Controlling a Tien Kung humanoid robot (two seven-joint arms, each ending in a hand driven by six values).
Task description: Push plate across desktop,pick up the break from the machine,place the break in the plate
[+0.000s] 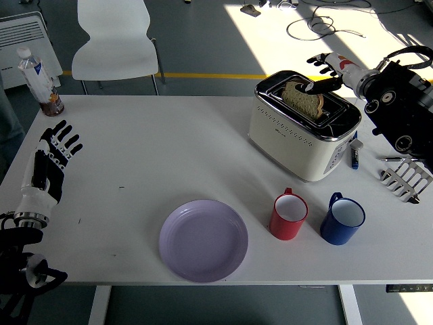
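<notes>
Step in hand, as I read it: picking the bread out of the toaster. The plate push is hard to judge from here; the plate (203,240) sits near the worktop's (169,149) front edge, centre-left, nothing on it.

Right hand (327,73) is over the toaster's (303,126) slot, fingers (325,85) spread, not closed on anything. One dark finger reaches across the bread's (303,97) top, past its middle; I can't tell if it touches. The bread stands upright in the slot, top half showing above the chrome.

Left hand (49,167) is held above the near left of the worktop, fingers released and splayed, holding nothing, well apart from the plate.

Next move calls for:
- bringing thumb and fingers to either face of the slice, above the slot rim
- pinching lightly, since bread crushes and tears
- lifting straight up until clear of the slot, then carrying it near and left to the plate

Watch-outs, judged from layout: the red mug (289,217) and blue mug (342,219) stand in front of the toaster, just right of the plate, so the carry path should stay clear of them. The toaster may shift if the slice binds in the slot.
</notes>
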